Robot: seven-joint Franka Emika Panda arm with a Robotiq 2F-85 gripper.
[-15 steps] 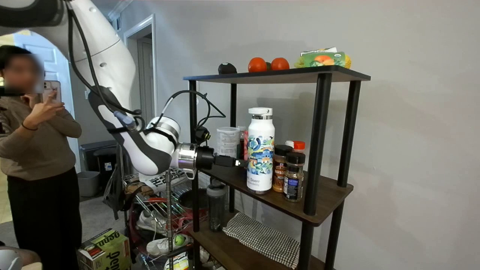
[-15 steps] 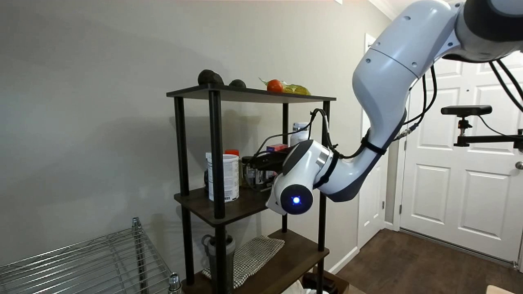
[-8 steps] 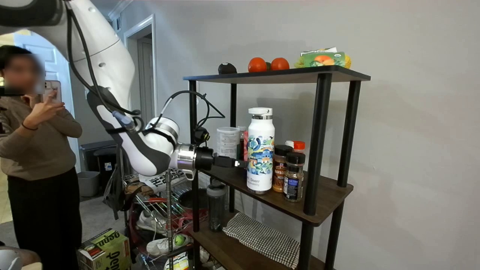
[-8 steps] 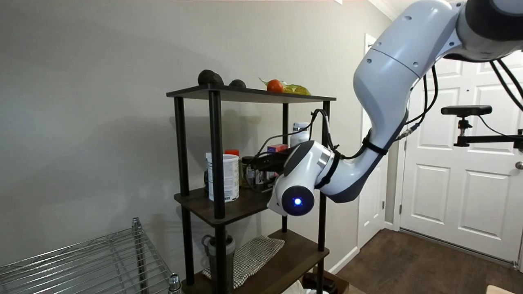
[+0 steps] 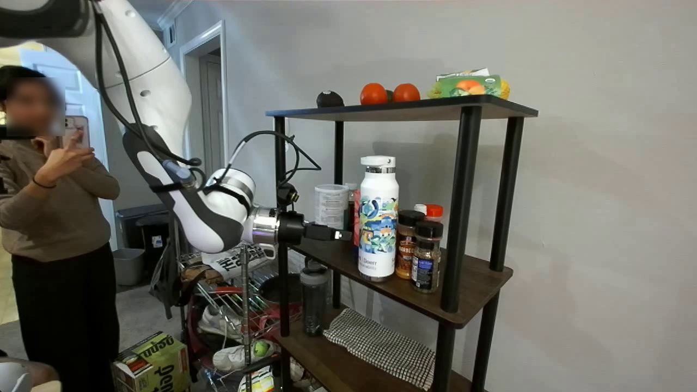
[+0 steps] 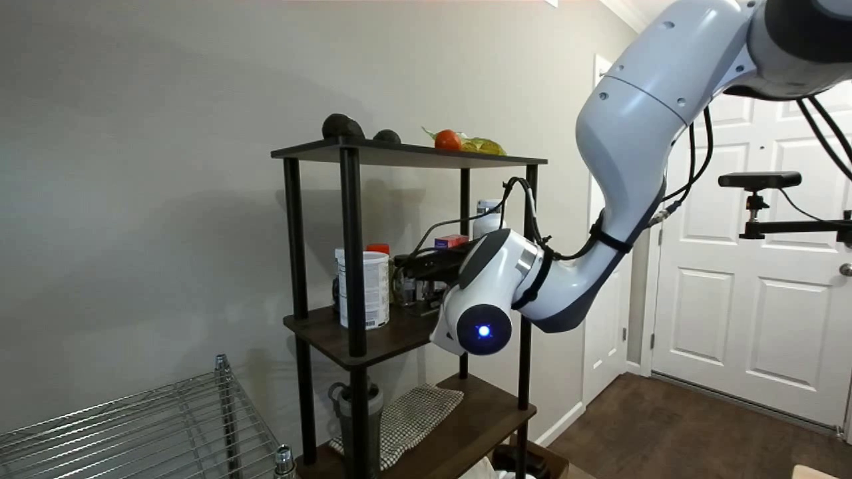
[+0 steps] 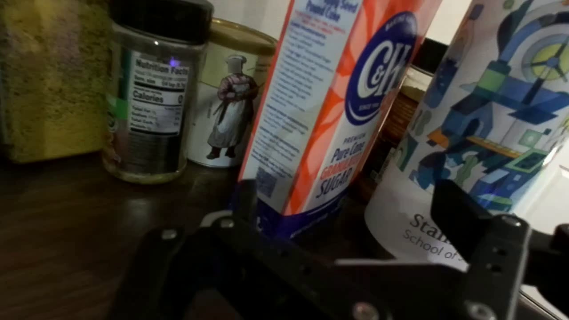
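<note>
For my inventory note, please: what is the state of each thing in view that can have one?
Gripper: open
White bottle: upright, cap on
Sugar carton: upright; opened or sealed, cannot tell
Barbecue spice jar: upright, lid on
Front spice jar: upright, lid on
White canister: upright
Gray bottle: upright
Checkered cloth: lying flat
Door with knob: shut
Arm light: lit blue

Dark brown middle shelf [image 5: 479, 277], on it a patterned bottle [image 5: 379, 218], sugar carton [image 7: 326, 115], black-lidded spice jars [image 7: 153, 98], white canister [image 6: 377, 289]

Two red tomatoes [image 5: 373, 94] on the top shelf [image 5: 392, 112]
</note>
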